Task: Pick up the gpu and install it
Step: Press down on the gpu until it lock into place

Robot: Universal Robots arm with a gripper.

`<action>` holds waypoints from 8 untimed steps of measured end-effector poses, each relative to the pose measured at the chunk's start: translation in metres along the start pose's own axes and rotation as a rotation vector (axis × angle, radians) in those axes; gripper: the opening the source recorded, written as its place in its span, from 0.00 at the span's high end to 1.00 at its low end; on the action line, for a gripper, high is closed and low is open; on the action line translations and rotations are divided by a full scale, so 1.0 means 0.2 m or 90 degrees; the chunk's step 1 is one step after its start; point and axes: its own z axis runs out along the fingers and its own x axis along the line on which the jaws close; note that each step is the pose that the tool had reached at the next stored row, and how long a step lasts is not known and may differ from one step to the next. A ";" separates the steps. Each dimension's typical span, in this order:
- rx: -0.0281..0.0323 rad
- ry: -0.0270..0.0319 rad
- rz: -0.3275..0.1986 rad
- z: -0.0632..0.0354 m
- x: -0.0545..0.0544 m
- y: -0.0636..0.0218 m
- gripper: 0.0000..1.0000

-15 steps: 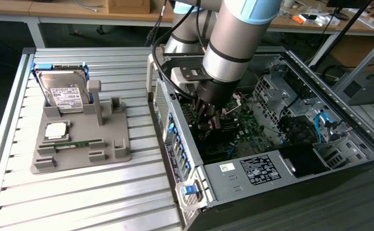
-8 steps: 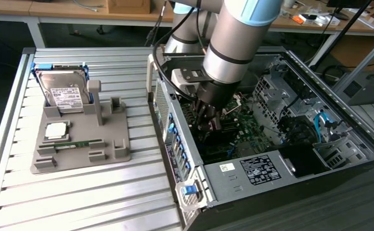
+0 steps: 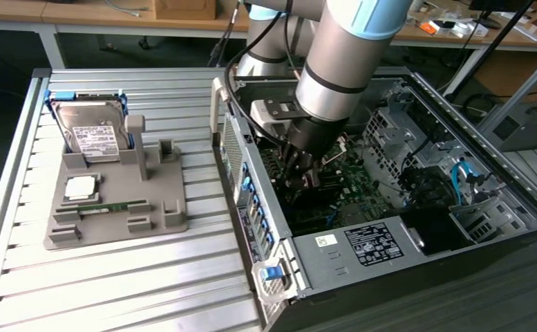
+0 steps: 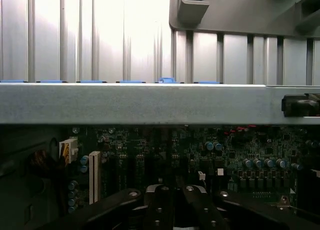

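Note:
My gripper (image 3: pixel 296 178) reaches down into the open computer case (image 3: pixel 489 173), just above the motherboard (image 3: pixel 342 183). Its black fingers (image 4: pixel 161 200) stand close together, shut. They hold nothing, close over the expansion slots beside the case's rear wall. In the wrist view the gripper (image 4: pixel 173 199) sits low over the green motherboard (image 4: pixel 200 150).
On the slatted table stands a grey parts holder (image 3: pixel 157 221) with a silver hard drive (image 3: pixel 91 131), a processor (image 3: pixel 81 185) and a RAM stick (image 3: pixel 111 205). The case's metal rear wall (image 4: pixel 150 102) runs close beside the gripper. A power supply (image 3: pixel 365 245) fills the case's near end.

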 end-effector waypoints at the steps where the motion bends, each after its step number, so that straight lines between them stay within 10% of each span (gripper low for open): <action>1: 0.0006 -0.0007 0.000 -0.006 0.00 0.000 0.89; 8: 0.0008 -0.0003 -0.001 -0.114 0.00 -0.017 0.89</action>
